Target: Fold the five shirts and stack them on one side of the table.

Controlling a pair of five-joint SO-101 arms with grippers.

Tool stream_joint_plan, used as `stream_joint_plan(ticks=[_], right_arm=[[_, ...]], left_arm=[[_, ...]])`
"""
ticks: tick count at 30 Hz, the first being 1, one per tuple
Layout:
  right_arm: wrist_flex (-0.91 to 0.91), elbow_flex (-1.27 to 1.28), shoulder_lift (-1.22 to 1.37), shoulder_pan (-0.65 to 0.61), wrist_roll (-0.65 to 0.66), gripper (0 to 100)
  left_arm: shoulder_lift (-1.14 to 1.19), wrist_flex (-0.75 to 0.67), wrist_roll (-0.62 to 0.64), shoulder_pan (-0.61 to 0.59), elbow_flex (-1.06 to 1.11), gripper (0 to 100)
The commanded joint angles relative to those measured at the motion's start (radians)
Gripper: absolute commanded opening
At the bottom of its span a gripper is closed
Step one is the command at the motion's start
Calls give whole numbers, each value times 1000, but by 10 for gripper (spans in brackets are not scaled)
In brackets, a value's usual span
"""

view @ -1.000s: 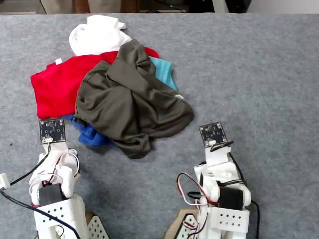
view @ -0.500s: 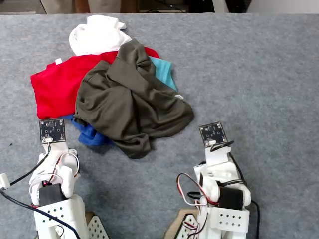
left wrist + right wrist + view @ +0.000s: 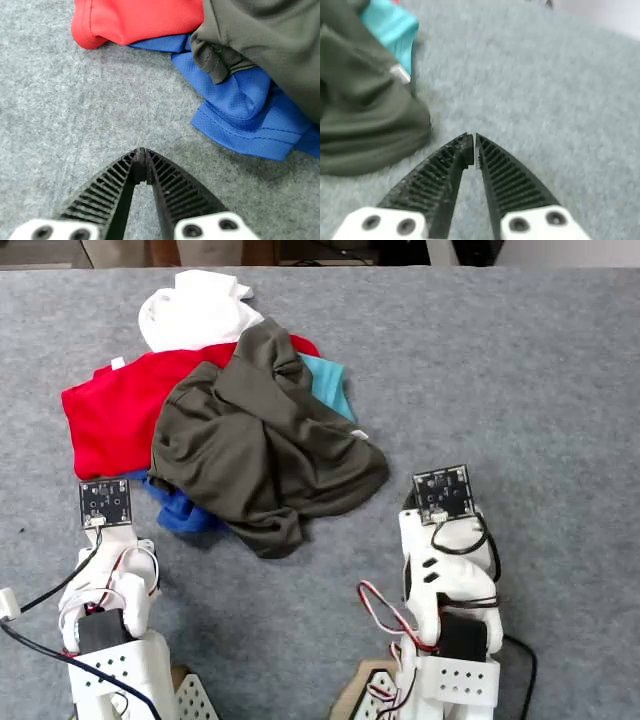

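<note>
A heap of shirts lies on the grey table's left half. On top is a dark olive shirt [image 3: 265,450], over a red shirt [image 3: 110,410], with a white shirt [image 3: 195,310] behind, a teal shirt [image 3: 325,380] peeking out at the right and a blue shirt [image 3: 180,508] at the front. My left gripper [image 3: 141,159] is shut and empty over bare felt, just short of the blue shirt [image 3: 240,115] and red shirt [image 3: 135,20]. My right gripper [image 3: 471,142] is shut and empty, beside the olive shirt's [image 3: 360,125] edge near the teal shirt [image 3: 390,25].
The grey felt table [image 3: 520,380] is bare across its right half and along the front. The left arm's base [image 3: 105,640] and the right arm's base [image 3: 445,640] stand at the front edge.
The right arm has stretched forward and a little to the right, its wrist now farther from its base. The left arm and the shirts have not moved.
</note>
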Motion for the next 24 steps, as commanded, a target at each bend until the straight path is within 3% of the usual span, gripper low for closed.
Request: stream_joint_plan(ticks=[1, 13, 24], right_arm=[[0, 1, -111, -5, -5, 23], [417, 1, -111, -5, -8, 23], [451, 1, -111, -12, -8, 23]], left_arm=[[-8, -5, -5, -6, 12, 18], [-8, -5, -5, -6, 12, 18], [-8, -5, -5, -6, 12, 18]])
